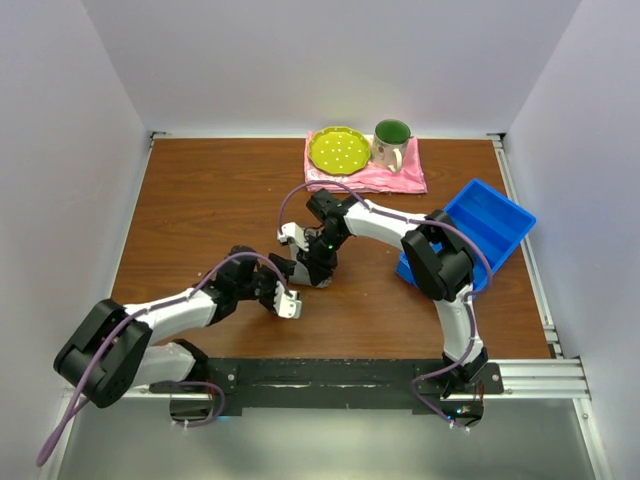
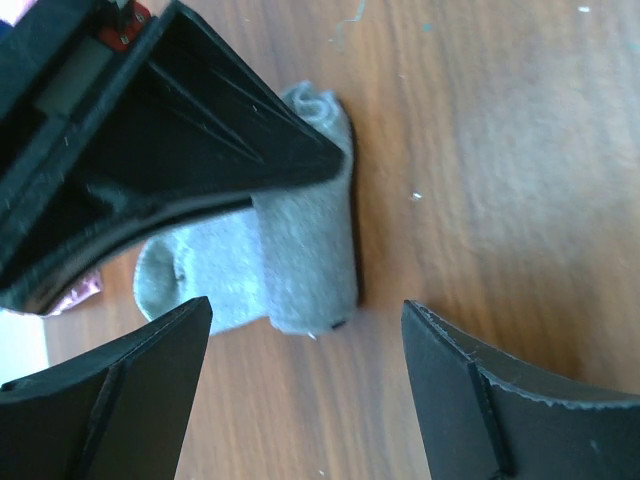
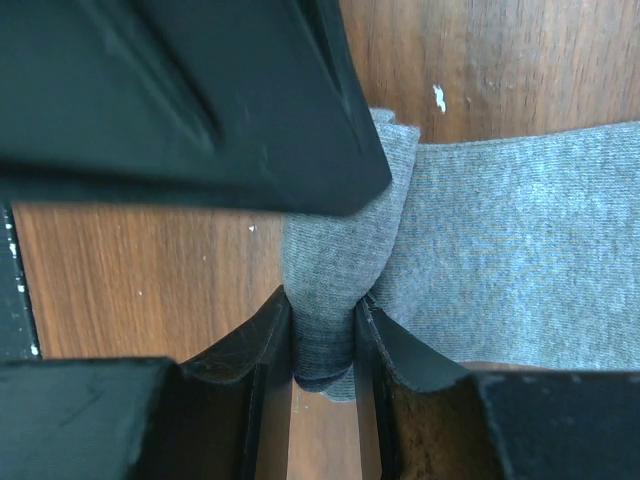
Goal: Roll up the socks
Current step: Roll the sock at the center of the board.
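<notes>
The socks (image 3: pixel 520 240) show as grey knit fabric lying flat on the wooden table, with one end bunched into a roll. My right gripper (image 3: pixel 323 325) is shut on that rolled end, its pads pressing the fabric from both sides. In the left wrist view the socks (image 2: pixel 300 240) lie just ahead of my left gripper (image 2: pixel 305 315), which stands open over bare wood and touches nothing. The right gripper (image 2: pixel 150 150) sits over the roll's far part there. From above, the two grippers (image 1: pixel 290 280) (image 1: pixel 318 268) meet at mid-table and partly hide the socks.
At the back of the table lies a pink cloth (image 1: pixel 400 178) carrying a yellow-green plate (image 1: pixel 338 150) and a green mug (image 1: pixel 391 142). A blue bin (image 1: pixel 490 225) stands at the right, beside the right arm's elbow. White walls enclose the table.
</notes>
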Controlling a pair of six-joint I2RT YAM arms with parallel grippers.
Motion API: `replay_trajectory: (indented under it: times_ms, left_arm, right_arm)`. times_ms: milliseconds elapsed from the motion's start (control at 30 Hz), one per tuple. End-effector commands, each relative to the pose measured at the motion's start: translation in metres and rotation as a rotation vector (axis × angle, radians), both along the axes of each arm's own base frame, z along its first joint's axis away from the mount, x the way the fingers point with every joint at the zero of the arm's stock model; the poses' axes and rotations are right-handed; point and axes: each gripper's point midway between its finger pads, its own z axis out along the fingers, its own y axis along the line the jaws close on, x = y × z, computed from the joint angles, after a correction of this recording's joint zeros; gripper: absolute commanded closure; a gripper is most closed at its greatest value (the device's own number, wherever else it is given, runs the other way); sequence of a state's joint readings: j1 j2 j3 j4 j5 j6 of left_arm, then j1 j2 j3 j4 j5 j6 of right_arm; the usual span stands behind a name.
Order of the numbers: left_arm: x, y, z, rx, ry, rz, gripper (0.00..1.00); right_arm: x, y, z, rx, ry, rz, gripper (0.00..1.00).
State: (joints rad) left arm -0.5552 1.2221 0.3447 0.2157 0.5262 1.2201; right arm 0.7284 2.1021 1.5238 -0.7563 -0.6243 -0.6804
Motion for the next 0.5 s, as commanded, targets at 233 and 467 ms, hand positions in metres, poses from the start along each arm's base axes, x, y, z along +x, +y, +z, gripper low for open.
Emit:
replay_trajectory:
  times_ms: [233, 467]
  left_arm:
    - [0.001, -0.023, -0.009, 0.050, -0.089, 0.003, 0.24]
    - [0.001, -0.024, -0.019, 0.081, -0.061, 0.029, 0.35]
  right_arm:
    - [-0.001, 0.000, -0.011, -0.022, 0.112, 0.009, 1.00]
    - [0.000, 0.000, -0.007, -0.005, 0.127, 0.000, 1.00]
